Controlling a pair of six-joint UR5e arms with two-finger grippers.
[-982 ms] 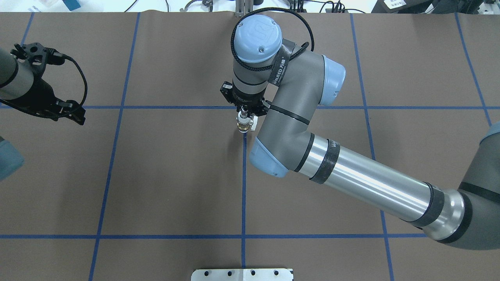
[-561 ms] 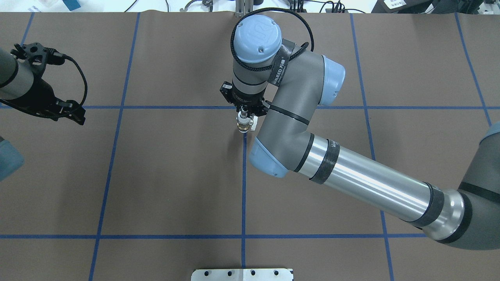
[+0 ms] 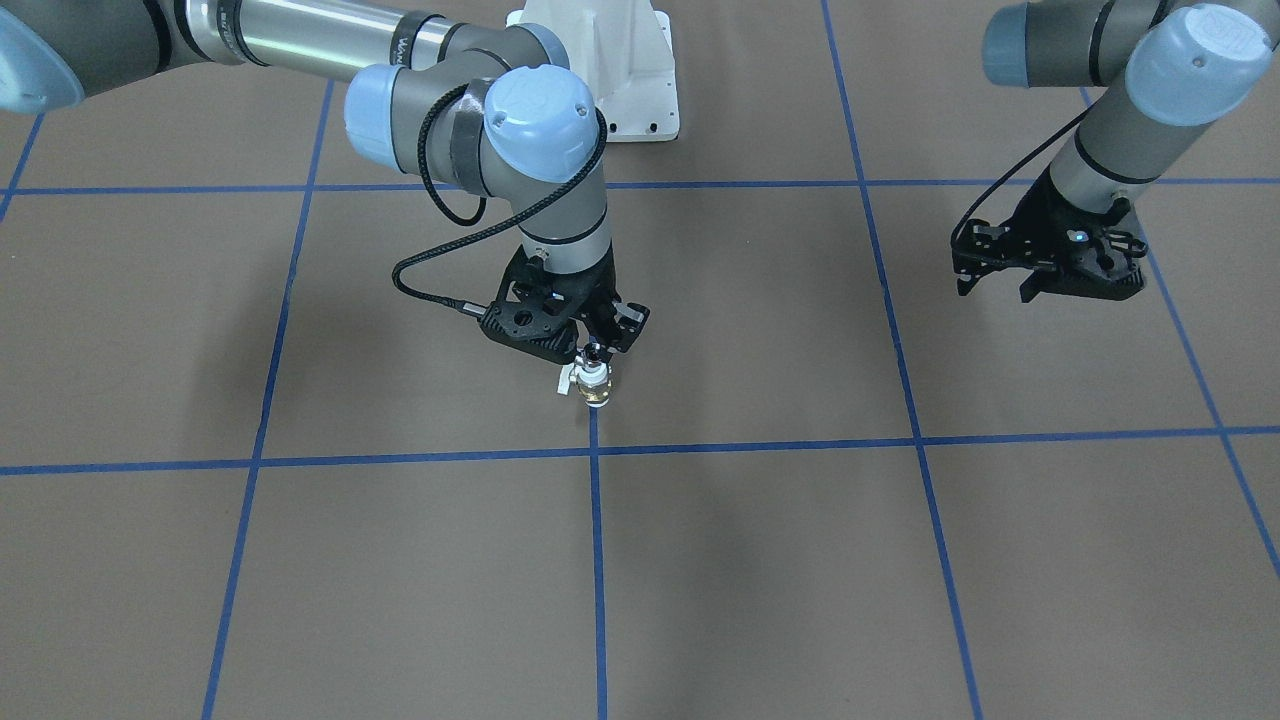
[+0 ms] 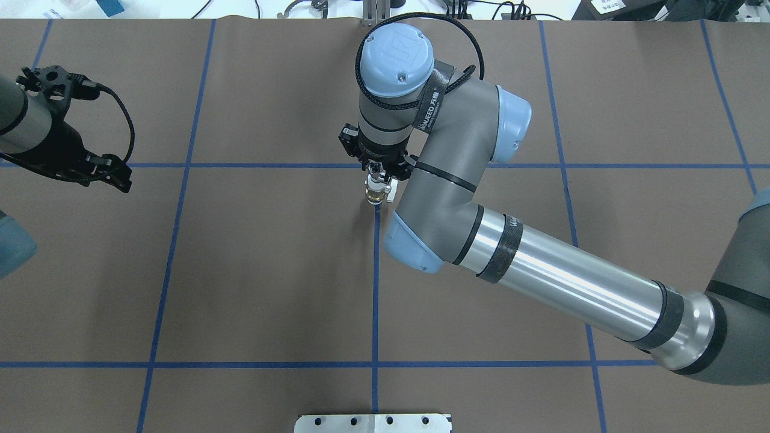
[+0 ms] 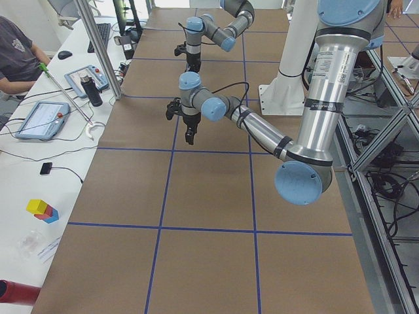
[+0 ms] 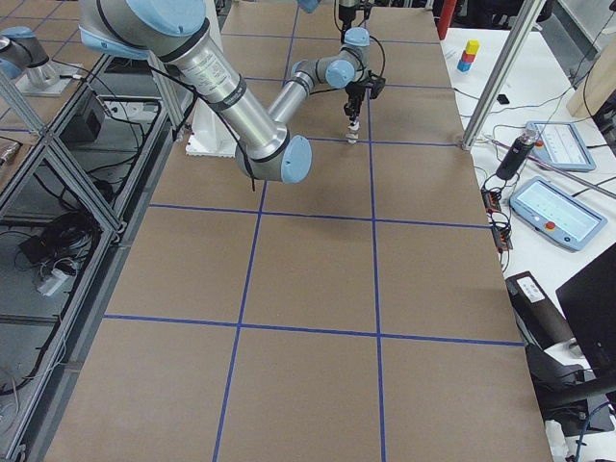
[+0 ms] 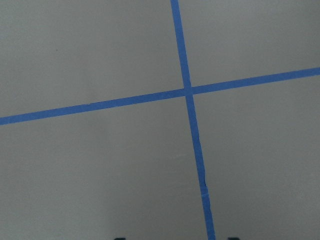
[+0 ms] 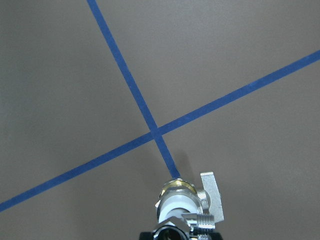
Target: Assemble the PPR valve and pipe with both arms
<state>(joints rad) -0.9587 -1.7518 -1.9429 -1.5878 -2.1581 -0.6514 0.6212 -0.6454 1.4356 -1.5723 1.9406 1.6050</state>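
Barely any change in last sec: R gripper (image 3: 593,352) has opened a little, w/ the PPR valve (image 8: 177,200) still at its fingertips. L gripper (image 3: 993,288) is wide open, empty, well apart. I'd judge parts mated; release next.

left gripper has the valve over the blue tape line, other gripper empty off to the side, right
No, the right gripper has the valve over the blue tape line; the left gripper is the empty one off to the side. The overhead view shows it.
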